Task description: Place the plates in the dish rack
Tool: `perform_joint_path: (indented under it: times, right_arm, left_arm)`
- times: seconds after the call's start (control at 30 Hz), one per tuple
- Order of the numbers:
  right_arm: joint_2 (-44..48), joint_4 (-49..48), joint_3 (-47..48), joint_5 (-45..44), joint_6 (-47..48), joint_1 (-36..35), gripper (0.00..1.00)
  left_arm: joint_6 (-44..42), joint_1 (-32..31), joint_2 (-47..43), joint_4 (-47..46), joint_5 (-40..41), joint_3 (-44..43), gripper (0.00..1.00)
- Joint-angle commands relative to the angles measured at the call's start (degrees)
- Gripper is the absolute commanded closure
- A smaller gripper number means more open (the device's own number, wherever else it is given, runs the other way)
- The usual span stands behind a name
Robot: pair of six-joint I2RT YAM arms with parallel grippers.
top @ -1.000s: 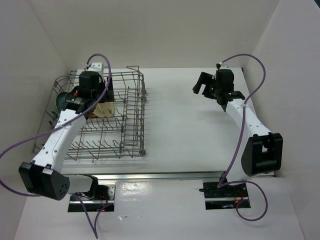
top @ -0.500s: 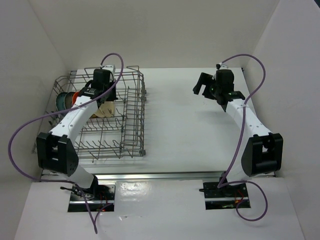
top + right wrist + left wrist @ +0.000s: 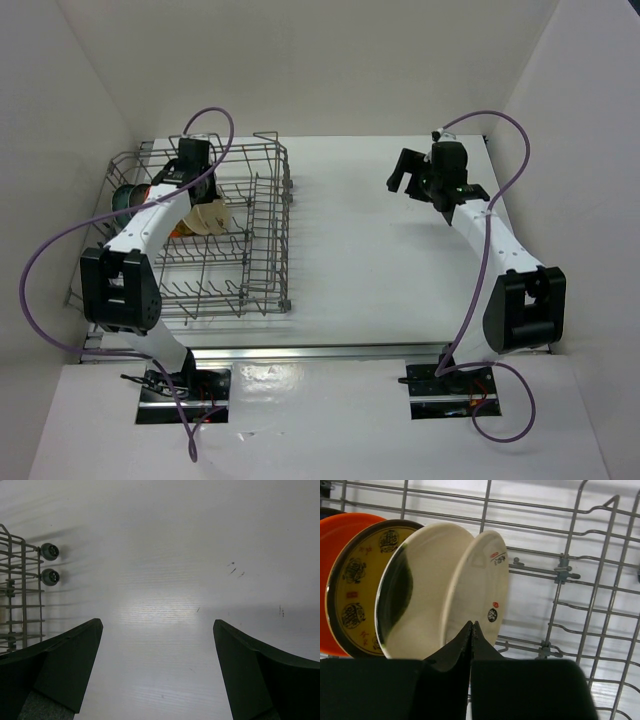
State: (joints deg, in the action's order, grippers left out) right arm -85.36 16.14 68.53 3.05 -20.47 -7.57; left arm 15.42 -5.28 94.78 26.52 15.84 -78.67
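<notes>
The plates stand on edge in a row among the tines at the left end of the dish rack (image 3: pixel 268 240). The left wrist view shows, in order, the orange plate (image 3: pixel 340 535), the yellow-brown patterned plate (image 3: pixel 355 585), the green-patched cream plate (image 3: pixel 425 595) and the dark-marked cream plate (image 3: pixel 487 590), each leaning on its neighbour. The overhead view shows a blue-green plate (image 3: pixel 125 198) beyond them; the full count cannot be confirmed. The left gripper (image 3: pixel 472 627) sits just before the cream pair, its fingers pressed together on nothing. The right gripper (image 3: pixel 157 625) hangs spread wide over the bare table (image 3: pixel 165 555), well apart from the rack. No plate shows outside the rack, so loading is judged at or near completion. The next move calls for lifting the left gripper away without nudging the marked cream plate.
</notes>
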Motion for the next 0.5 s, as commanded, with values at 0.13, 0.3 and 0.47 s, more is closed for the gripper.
perform_joint_path:
  times: [0.13, 0.3, 0.47]
  right_arm:
    - [-0.8, -1.8, 0.2, -0.1, 1.2, 0.1, 0.0]
    - [-0.2, -1.8, 0.2, -0.7, 1.2, 0.1, 0.0]
    - [-0.2, -1.8, -0.3, -0.7, 1.2, 0.1, 0.0]
  left_arm:
    - [2.1, 2.5, 1.7, 1.2, 5.0, -2.7, 1.0]
    - [2.1, 4.3, 1.7, 1.2, 5.5, -2.7, 1.0]
    - [2.1, 4.3, 0.5, 1.7, 4.7, -2.7, 1.0]
